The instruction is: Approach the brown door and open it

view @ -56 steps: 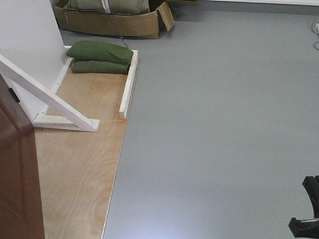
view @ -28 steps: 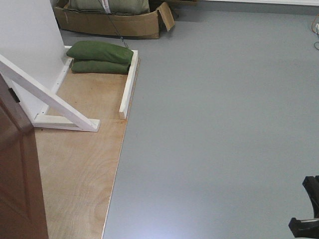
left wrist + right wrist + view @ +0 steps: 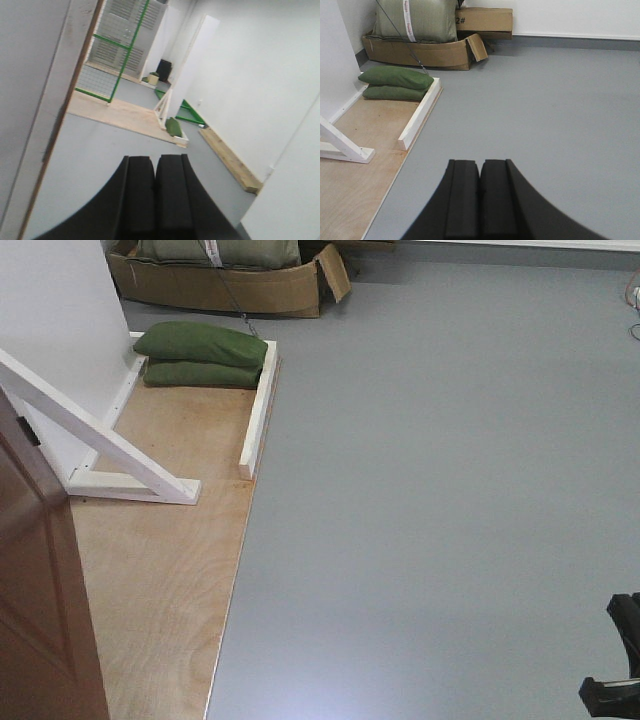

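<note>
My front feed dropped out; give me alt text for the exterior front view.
The brown door fills the lower-left corner, over a plywood panel. Beyond lie white frame braces and green sandbags; grey floor spreads right.

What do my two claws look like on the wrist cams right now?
They look alike. The left claw and right claw are matte black, each with two flat, square-tipped fingers that flare out in a curve toward the base. No cables, markings or labels show on either.
</note>
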Robot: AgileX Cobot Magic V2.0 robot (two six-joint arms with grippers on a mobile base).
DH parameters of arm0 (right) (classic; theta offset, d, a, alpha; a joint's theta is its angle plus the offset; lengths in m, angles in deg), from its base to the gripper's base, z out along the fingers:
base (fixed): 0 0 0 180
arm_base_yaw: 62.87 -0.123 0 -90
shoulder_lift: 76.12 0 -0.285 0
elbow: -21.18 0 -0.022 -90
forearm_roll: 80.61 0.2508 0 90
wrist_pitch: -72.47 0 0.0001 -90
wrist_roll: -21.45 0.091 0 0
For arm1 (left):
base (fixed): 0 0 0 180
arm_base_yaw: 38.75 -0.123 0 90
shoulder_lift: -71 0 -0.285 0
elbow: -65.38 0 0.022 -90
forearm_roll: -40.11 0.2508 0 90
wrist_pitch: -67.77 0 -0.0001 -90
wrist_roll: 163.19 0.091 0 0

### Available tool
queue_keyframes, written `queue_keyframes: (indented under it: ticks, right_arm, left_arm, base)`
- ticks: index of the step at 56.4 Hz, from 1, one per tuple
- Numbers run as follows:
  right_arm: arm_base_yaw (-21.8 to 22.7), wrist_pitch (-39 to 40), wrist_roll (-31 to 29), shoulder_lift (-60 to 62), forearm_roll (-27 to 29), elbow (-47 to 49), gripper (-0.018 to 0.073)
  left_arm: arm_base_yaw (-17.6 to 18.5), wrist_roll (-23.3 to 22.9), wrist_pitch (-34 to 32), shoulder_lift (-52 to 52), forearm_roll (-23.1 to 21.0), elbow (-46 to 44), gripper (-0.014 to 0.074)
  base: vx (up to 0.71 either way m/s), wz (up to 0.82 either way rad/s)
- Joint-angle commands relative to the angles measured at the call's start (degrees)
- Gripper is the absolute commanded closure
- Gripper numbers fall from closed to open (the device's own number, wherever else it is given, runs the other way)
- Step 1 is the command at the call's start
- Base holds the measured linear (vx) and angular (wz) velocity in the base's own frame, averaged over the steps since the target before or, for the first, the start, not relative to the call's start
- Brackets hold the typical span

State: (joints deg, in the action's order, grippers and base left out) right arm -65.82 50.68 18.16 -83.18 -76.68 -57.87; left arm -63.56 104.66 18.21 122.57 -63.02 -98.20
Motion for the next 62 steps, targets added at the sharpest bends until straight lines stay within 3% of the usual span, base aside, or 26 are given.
queue_keyframes:
  ticks: [1,13,30,47,62]
  right_arm:
    - [-0.13,4.33,-0.45,0.32,-0.36,-0.25,0.0559]
    - [-0.13,4.40,-0.45,0.32,-0.36,-0.25,0.0559]
    - [-0.13,4.40,-0.45,0.32,-0.36,-0.25,0.0559]
    - [-0.13,4.40,-0.45,0.32,-0.36,-0.25,0.0559]
    - [-0.13,4.40,-0.45,0.32,-0.36,-0.25,0.0559]
  left_arm:
    - [0.20,-2.65,8.93,-0.11,1.54,-1.28,0.0457]
    - [0.50,-6.53,17.76,-0.04,1.50,-1.28,0.0457]
    - [9.17,-12.54,24.14,0.68,1.50,0.30,0.0457]
    - [13.93,-19.40,30.99,0.50,1.50,3.42,0.0457]
    - [18.53,-20.21,34.30,0.50,1.50,3.77,0.0457]
  base:
    - [0.00,0.00]
    - [0.00,0.00]
    - [0.00,0.00]
    - [0.00,0.00]
    - [0.00,0.00]
